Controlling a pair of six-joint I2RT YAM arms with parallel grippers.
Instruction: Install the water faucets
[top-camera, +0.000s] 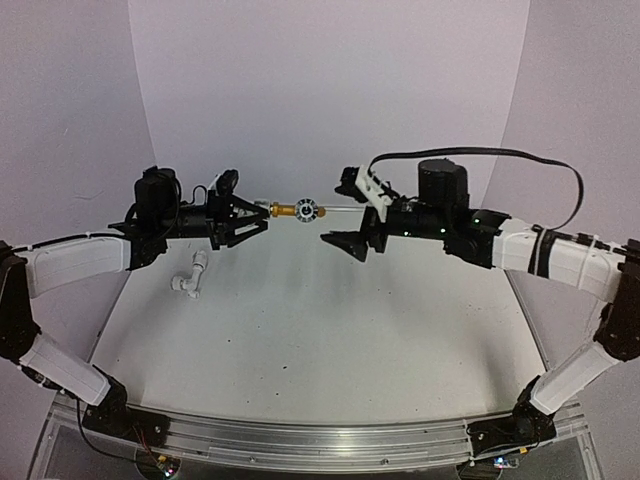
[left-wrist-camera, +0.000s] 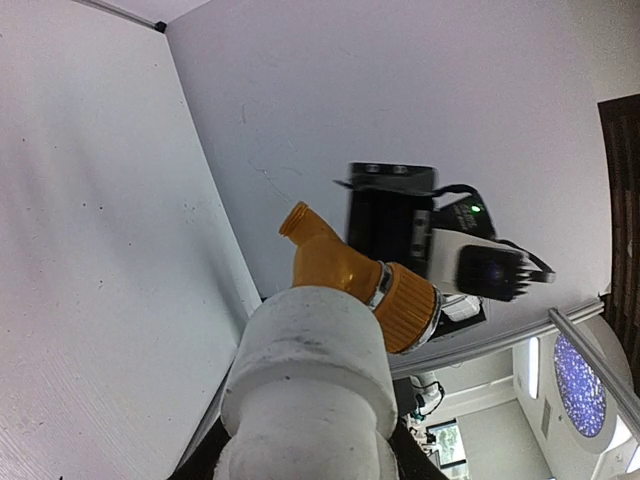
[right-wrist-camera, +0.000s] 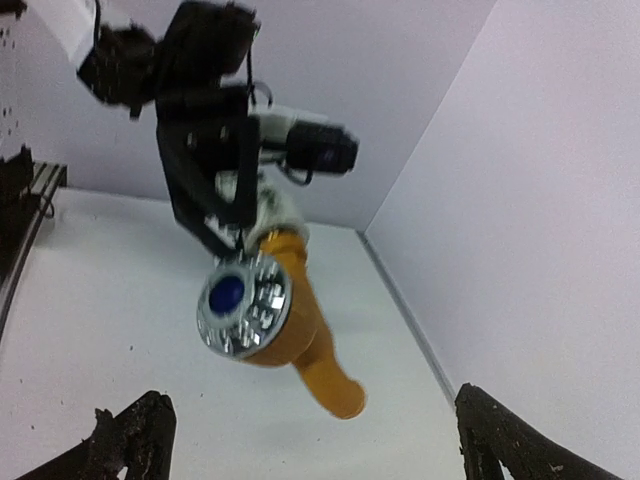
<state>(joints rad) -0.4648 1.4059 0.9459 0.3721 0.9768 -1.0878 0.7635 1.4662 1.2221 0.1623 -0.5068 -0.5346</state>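
Right gripper (top-camera: 336, 211) is spread wide in the air, its 2 black fingers (right-wrist-camera: 128, 440) well apart and touching nothing. Its tips stand just beside the silvery knob (top-camera: 305, 210) of the yellow-gold faucet (top-camera: 284, 210), with a small gap between them. In the right wrist view the knob faces the camera as a ribbed silvery disc with a blue centre. The faucet's spout points down between the 2 open fingers without meeting either.

Left gripper (top-camera: 250, 217) is pinched on a stubby white fitting (left-wrist-camera: 310, 370). The yellow-gold faucet sticks out of that fitting toward the right arm, lying roughly level. A narrow silvery ring shows on the yellow body partway along. In the left wrist view the fitting fills the foreground, and the faucet rises from behind it with its spout open at the end. The faucet hangs clear of the table (top-camera: 320, 340), above the middle of the far edge, midway between the 2 arms.

Near the far left corner of the table, below the left gripper and apart from it, lies a small white plastic piece with a bent end. It looks like the white faucet (top-camera: 190, 274), though it is too small to tell for certain.
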